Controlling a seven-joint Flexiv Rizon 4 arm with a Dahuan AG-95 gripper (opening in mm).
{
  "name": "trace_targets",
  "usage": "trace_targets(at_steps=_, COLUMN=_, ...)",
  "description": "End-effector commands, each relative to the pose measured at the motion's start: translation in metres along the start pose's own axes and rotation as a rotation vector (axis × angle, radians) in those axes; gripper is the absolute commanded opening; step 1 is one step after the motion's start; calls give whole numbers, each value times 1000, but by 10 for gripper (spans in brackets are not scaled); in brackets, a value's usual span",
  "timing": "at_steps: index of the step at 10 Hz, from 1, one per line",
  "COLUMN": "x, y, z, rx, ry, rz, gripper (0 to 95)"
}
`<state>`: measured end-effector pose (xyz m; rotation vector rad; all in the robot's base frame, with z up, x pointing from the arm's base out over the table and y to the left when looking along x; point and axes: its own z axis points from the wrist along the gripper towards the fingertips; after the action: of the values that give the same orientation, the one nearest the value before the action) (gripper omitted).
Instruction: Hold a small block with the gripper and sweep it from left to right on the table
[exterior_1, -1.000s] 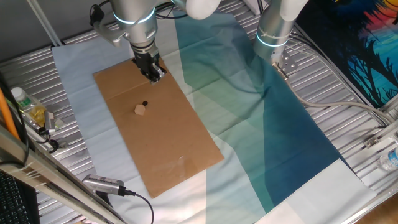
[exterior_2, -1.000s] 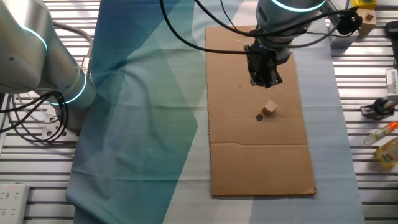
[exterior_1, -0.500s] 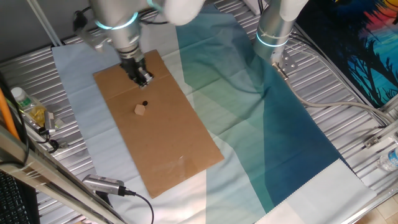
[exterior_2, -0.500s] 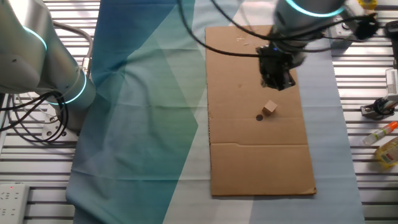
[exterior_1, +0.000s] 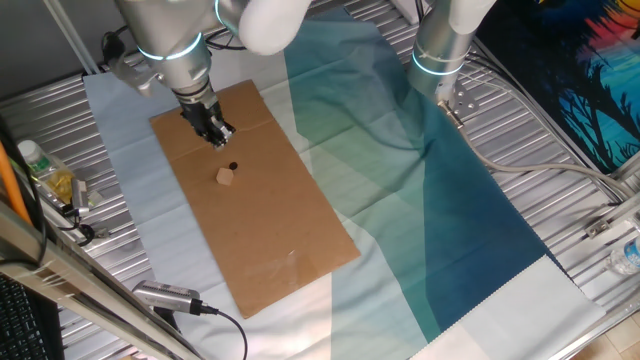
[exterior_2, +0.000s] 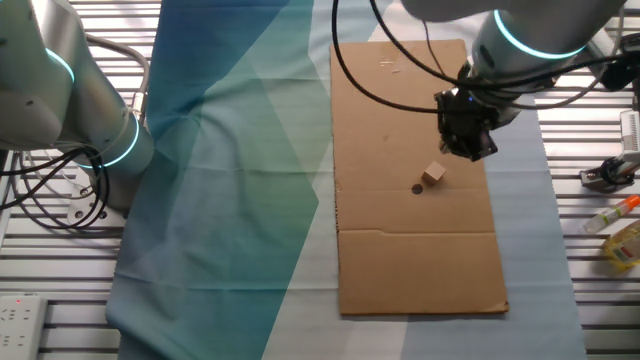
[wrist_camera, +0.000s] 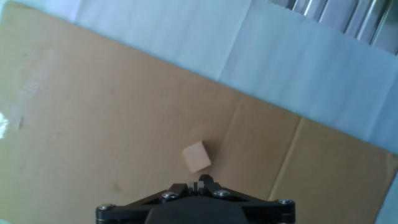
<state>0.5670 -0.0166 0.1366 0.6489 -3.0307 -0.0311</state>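
The small block is a tiny tan cube lying free on the brown cardboard sheet, next to a small black dot. It also shows in the other fixed view and in the hand view. My gripper hangs above the cardboard, up and left of the block, apart from it. In the other fixed view the gripper is up and right of the block. In the hand view the fingertips are pressed together with nothing between them.
An idle second silver arm stands at the back beside the teal cloth. A bottle and clutter lie at the left table edge. Cables and a handle lie at the front left. Small tools lie beyond the cardboard's right side.
The gripper has moved across the cardboard, leftward in one fixed view and rightward in the other. The block and black dot have not moved.
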Motion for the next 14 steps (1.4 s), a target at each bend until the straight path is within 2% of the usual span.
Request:
trace_targets(at_steps=1, x=-3, y=-6, z=11, rx=9, ry=3, rz=-2, gripper=0)
trace_targets(at_steps=4, x=-6, y=-11, z=23, rx=5, ry=-3, rz=-17, gripper=0)
trace_targets(at_steps=7, x=-8, y=-11, z=27, rx=-4, ry=-7, rz=-13, gripper=0)
trace_targets(at_steps=10, x=-9, y=-14, z=37, rx=-36, ry=-21, rz=-40, gripper=0)
trace_targets(at_steps=11, x=-10, y=-15, z=39, rx=-48, ry=-23, rz=-56, gripper=380)
trace_targets(at_steps=13, x=-10, y=-15, z=41, rx=-73, ry=-32, rz=-69, gripper=760)
trace_targets(at_steps=14, x=-10, y=-16, z=42, rx=-72, ry=-33, rz=-65, gripper=760)
